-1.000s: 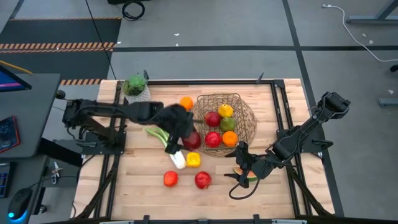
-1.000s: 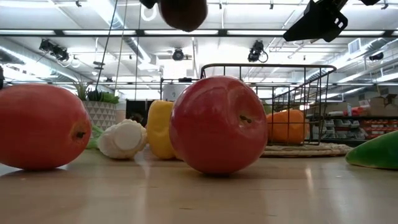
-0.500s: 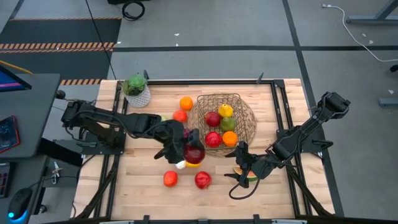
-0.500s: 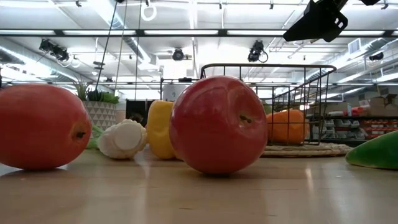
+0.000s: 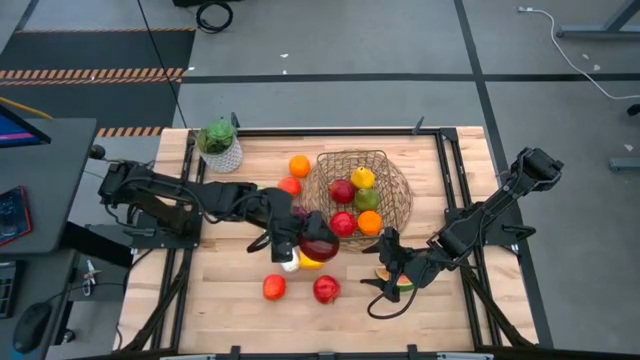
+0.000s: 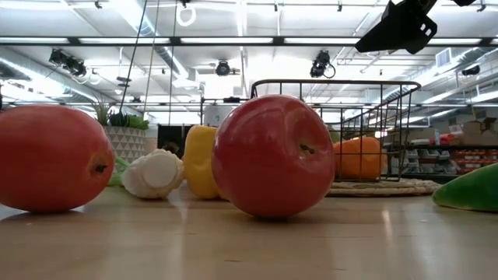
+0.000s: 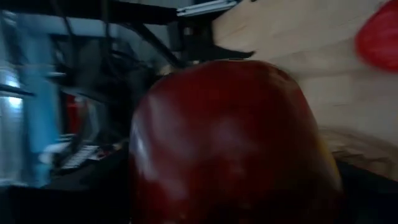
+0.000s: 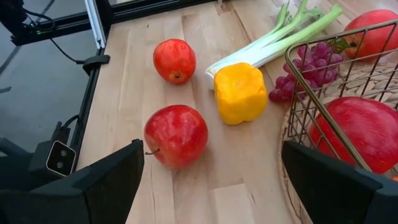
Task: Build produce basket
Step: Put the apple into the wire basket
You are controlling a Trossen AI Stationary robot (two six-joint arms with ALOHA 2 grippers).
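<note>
So the left gripper (image 5: pixel 312 243) has its fingers spread wide around a dark red, glossy toy apple (image 5: pixel 318 245), held up off the wooden bench (image 5: pixel 240 305) just beside the rectangular wire basket (image 5: pixel 395 195). I'd call this the carry step: the next move calls for swinging over the rim and letting go onto a free spot among the fruit already inside. The right gripper (image 5: pixel 388 262) waits with its fingers wide apart and empty, near the green watermelon slice (image 5: pixel 398 284). Two red apples (image 8: pixel 176 135), the yellow pepper (image 8: pixel 240 93), leek (image 8: pixel 273 42) and purple grapes (image 8: pixel 300 70) lie outside the basket. No readable labels or writing anywhere.
</note>
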